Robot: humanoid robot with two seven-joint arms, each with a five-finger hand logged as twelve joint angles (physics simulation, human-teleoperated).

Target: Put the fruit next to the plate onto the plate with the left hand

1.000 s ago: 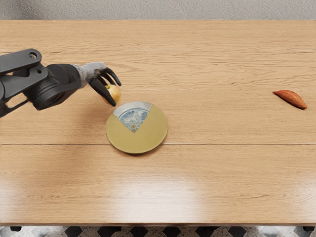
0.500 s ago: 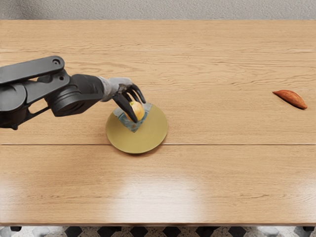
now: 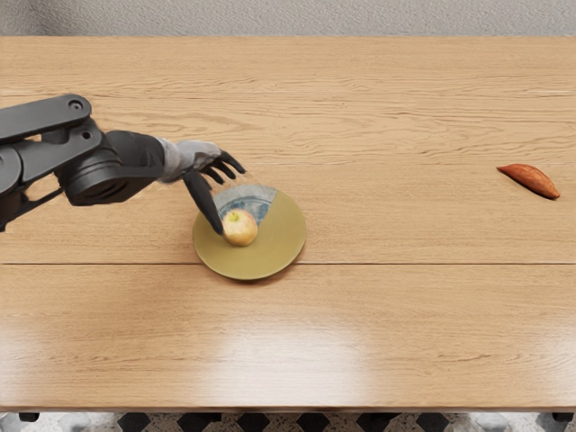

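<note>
— Where is the apple (image 3: 239,228)?

— It lies on the plate (image 3: 281,245), a little to the left of the plate's middle. Its colour is yellowish.

— And the left hand (image 3: 205,171)?

— It hangs over the desk (image 3: 378,315), at the far left edge of the plate. Its arm comes in from the left side. The fingers (image 3: 230,165) are spread apart like a fan and they hold nothing. One long dark finger points toward the near side and ends just beside the apple, at its left. I cannot tell if it touches the apple or not.

— How does the plate look?

— It is round and yellow, with a grey-blue wedge at its far side. It lies flat on the desk, somewhat left of the middle.

— Is there another thing?

— Yes. An orange-brown thing (image 3: 529,180), long and pointed, lies near the right edge of the desk, well apart from the plate.
</note>
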